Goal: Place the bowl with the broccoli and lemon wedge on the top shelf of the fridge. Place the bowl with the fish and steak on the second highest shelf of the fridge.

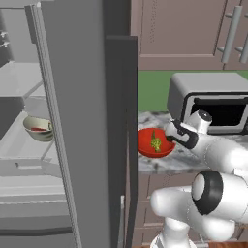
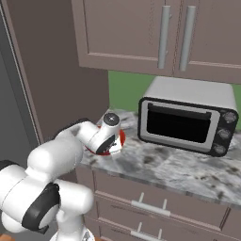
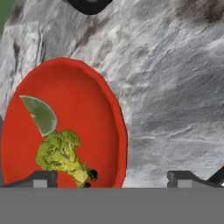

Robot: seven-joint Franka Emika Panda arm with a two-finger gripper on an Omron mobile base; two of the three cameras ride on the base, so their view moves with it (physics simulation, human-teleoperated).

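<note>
A red bowl (image 3: 83,92) holding a broccoli floret (image 3: 60,153) and a green lemon wedge (image 3: 41,114) sits on the marble counter (image 3: 175,87). My gripper (image 3: 113,178) is open and straddles the bowl's right rim, one fingertip (image 3: 43,178) over the inside and the other over the counter. From the left base view, the gripper (image 1: 169,141) is at the red bowl's (image 1: 147,141) right edge. The hand covers most of the red bowl (image 2: 121,139) in the right base view. A pale bowl (image 1: 38,129) with something red inside rests on a shelf in the open fridge.
The open fridge door (image 1: 82,126) stands between the fridge shelves (image 1: 24,145) and the counter. A toaster oven (image 1: 213,101) sits on the counter just right of the red bowl. Wall cabinets (image 2: 160,33) hang above, and drawers (image 2: 150,202) lie below the counter.
</note>
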